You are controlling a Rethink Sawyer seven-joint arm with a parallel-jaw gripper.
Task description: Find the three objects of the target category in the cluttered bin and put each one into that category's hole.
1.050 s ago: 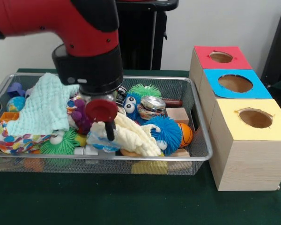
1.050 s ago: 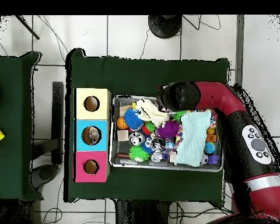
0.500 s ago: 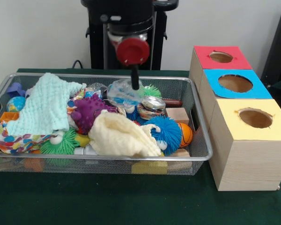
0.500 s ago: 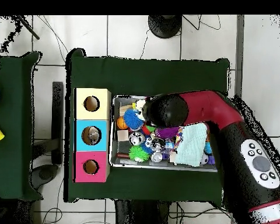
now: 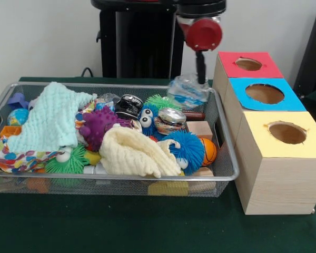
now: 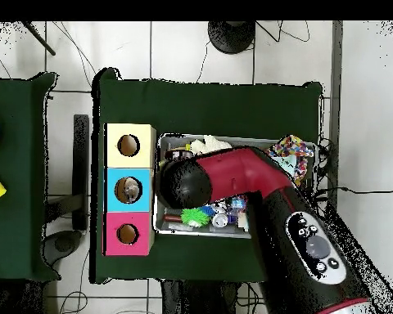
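Crumpled clear plastic bottle (image 5: 188,90) hangs from the gripper (image 5: 200,74) above the far right corner of the wire-mesh bin (image 5: 227,158), clear of the clutter below and just beside the row of wooden boxes. The gripper's thin black tip is closed on the bottle's upper edge (the hold looks slight, and the bottle dangles tilted beneath it). In the overhead view the red arm (image 6: 257,176) covers most of the bin, with its black wrist near the blue-topped box (image 6: 129,190).

The step in hand appears to be the carry from bin to hole. Three boxes stand to the side, topped red (image 5: 249,64), blue (image 5: 265,94) and yellow (image 5: 287,133), each with a round hole; which one suits the bottle's category cannot be told from here. The next move calls for centring the bottle over the proper hole before letting go, since a crushed, wide bottle could catch on the rim. Crushed cans (image 5: 170,120), fuzzy toys and cloths lie in the bin.
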